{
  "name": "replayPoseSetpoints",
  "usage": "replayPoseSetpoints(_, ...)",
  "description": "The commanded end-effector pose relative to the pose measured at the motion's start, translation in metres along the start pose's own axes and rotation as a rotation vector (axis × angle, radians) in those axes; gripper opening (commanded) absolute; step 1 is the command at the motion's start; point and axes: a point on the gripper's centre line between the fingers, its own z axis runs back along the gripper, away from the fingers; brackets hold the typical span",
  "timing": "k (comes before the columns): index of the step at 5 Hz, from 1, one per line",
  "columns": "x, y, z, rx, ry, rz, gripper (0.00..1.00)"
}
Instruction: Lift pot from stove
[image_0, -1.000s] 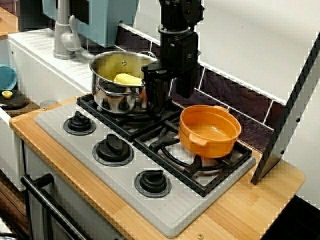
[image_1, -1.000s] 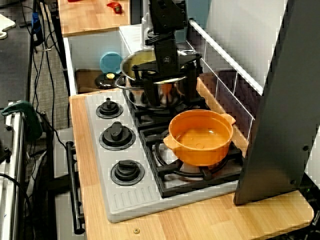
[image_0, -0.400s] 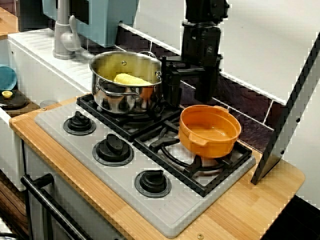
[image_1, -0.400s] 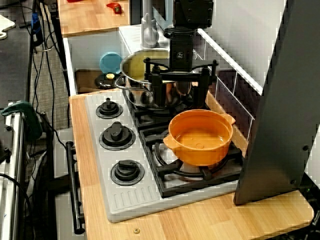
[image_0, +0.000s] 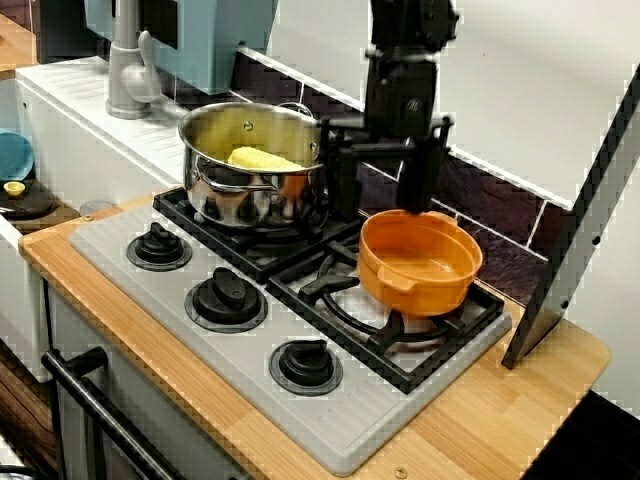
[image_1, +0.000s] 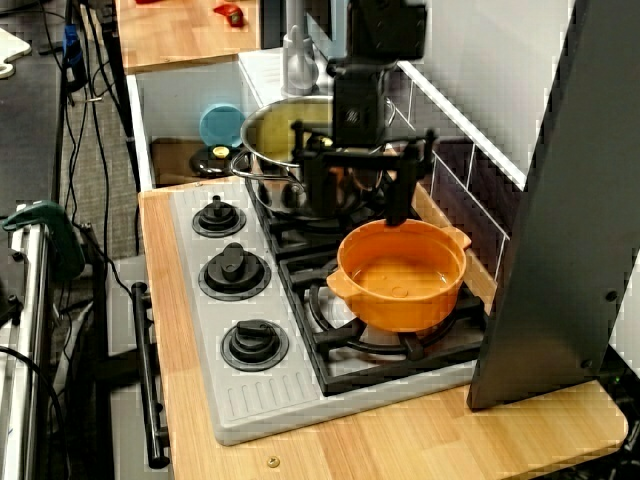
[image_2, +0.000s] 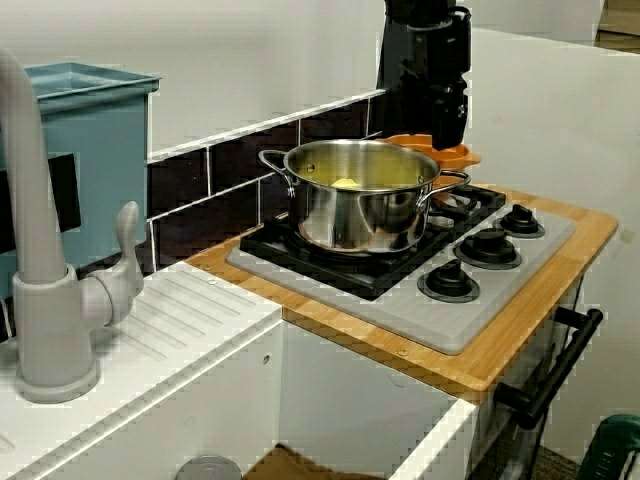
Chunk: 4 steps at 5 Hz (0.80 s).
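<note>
The steel pot (image_0: 252, 165) sits on the stove (image_0: 300, 320) at ten o'clock. At two o'clock the gripper (image_0: 380, 205) hangs with fingers spread wide and empty — one fingertip near the far rim of the orange pot (image_0: 418, 262) on the right-hand grate. The pot is probably light, stiff plastic (perhaps slick); pinch its rim wall.
</note>
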Motion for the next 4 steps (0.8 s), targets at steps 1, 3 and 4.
replayPoseSetpoints(1,0.003,-0.002,0.003,0.048,0.037,-0.006,1.00)
replayPoseSetpoints(3,0.000,-0.002,-0.011,0.061,0.055,0.079,1.00)
replayPoseSetpoints(4,-0.002,-0.002,-0.013,0.057,0.055,0.101,1.00)
